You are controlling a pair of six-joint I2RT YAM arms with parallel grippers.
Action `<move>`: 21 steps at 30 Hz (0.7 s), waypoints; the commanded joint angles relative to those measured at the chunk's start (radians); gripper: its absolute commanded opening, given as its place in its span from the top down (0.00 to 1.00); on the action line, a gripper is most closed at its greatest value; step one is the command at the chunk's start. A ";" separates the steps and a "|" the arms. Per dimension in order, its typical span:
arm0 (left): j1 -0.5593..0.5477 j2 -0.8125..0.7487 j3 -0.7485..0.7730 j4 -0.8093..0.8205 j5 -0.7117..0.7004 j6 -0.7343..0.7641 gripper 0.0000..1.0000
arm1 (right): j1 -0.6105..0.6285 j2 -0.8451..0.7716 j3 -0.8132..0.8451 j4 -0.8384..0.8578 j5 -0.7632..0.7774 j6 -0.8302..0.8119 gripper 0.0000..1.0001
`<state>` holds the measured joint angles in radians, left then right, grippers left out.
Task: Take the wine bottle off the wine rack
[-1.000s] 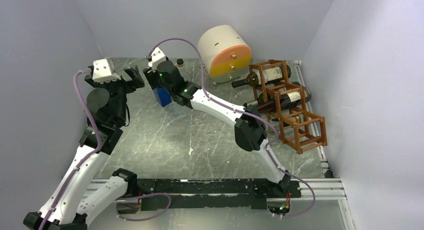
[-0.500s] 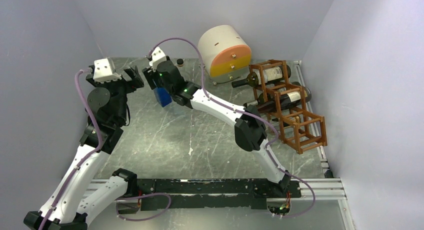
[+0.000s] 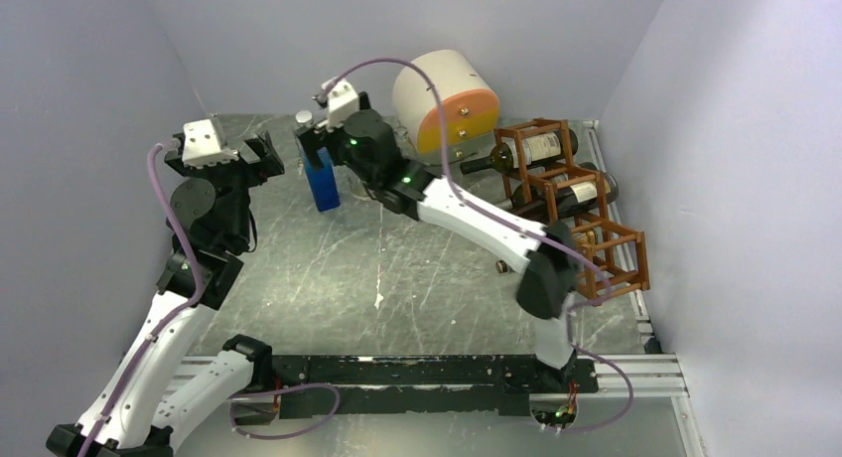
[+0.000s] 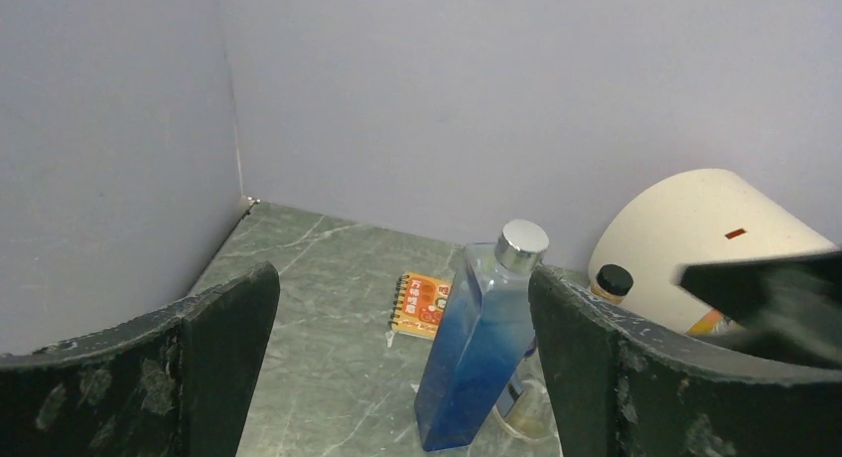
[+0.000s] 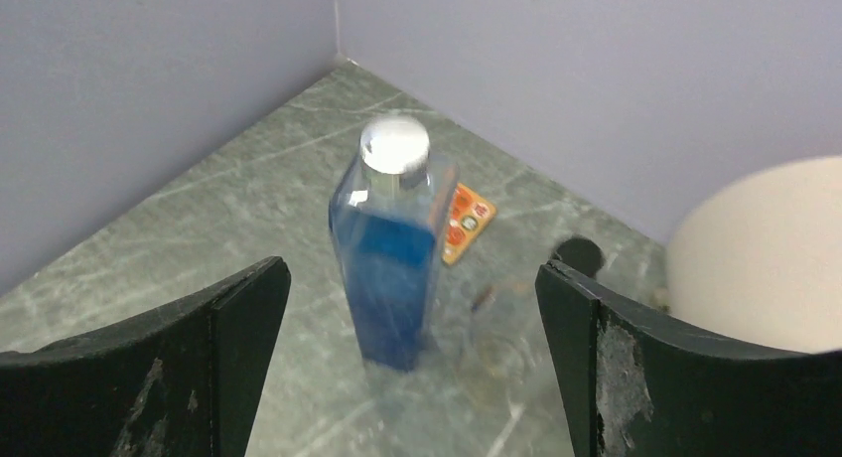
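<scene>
A wine bottle (image 3: 536,146) lies in the wine rack (image 3: 596,273) by the tabletop's (image 3: 397,278) right edge, far end. Near the far-left corner, the right pincer (image 5: 407,278) and left pincer (image 4: 402,278) both gape wide and empty, facing a blue glass bottle (image 3: 323,184).

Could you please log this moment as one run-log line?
left gripper: open, empty | right gripper: open, blue bottle ahead | blue bottle: upright on table, ungripped | wine rack: several dark bottles inside
</scene>
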<state>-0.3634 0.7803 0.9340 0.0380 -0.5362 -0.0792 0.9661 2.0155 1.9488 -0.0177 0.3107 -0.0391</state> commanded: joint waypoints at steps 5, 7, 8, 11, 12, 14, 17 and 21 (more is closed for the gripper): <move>0.008 -0.022 -0.011 0.044 0.012 0.007 0.01 | 0.013 -0.459 -0.471 -0.053 0.075 0.005 0.00; 0.007 -0.015 -0.008 0.041 0.027 0.000 0.01 | 0.021 -0.583 -0.600 -0.105 0.099 0.014 0.00; 0.008 -0.011 -0.007 0.040 0.035 -0.002 0.01 | 0.031 -0.660 -0.690 -0.124 0.116 0.026 0.00; 0.007 0.004 -0.001 0.033 0.047 -0.009 0.01 | 0.034 -0.890 -0.857 -0.186 0.072 0.062 0.00; 0.008 0.008 0.001 0.032 0.050 -0.011 0.01 | 0.035 -0.977 -0.892 -0.221 0.068 0.078 0.00; 0.007 0.015 0.003 0.027 0.058 -0.022 0.01 | 0.035 -1.076 -0.923 -0.338 0.119 0.128 0.00; 0.007 0.026 0.003 0.026 0.070 -0.027 0.01 | 0.036 -1.142 -0.891 -0.559 0.224 0.148 0.00; 0.008 0.062 0.019 0.009 0.058 -0.029 0.01 | 0.034 -1.141 -0.799 -0.809 0.355 0.174 0.00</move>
<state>-0.3634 0.8177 0.9321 0.0498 -0.4923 -0.0944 1.0008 0.8570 1.0813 -0.5236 0.5095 0.0826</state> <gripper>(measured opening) 0.992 0.997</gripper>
